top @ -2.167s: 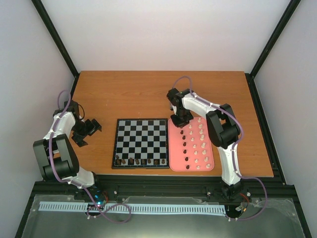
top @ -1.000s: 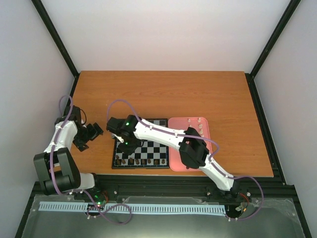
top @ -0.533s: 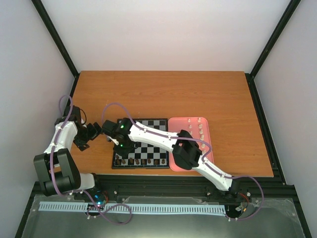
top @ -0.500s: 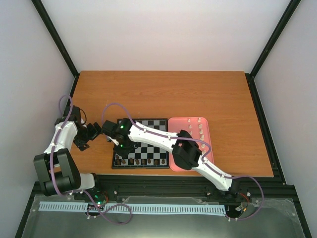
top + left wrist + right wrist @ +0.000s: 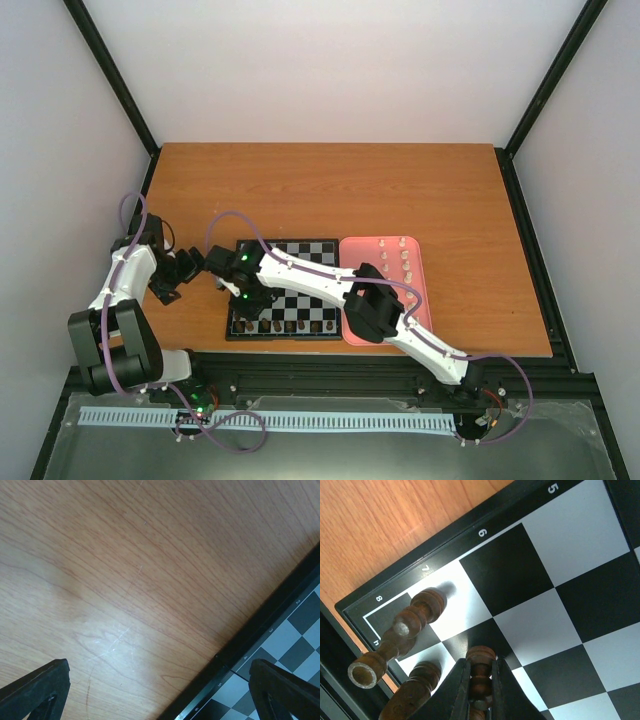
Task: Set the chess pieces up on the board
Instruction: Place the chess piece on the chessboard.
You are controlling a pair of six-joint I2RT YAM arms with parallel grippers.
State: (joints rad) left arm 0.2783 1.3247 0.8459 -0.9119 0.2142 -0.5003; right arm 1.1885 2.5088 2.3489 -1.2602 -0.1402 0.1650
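The right claw (image 5: pixel 481 674) is clamped on a dark chess piece (image 5: pixel 480 656), board (image 5: pixel 560 555) just beneath; the left claw (image 5: pixel 157 680) hangs apart, bench (image 5: pixel 125 555) below.

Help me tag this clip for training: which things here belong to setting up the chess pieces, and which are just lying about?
In the job: board; dark pieces on its near row; dark piece held in the right gripper; pink tray of cream pieces.
Not in use: left gripper, open beside the board; wooden table.
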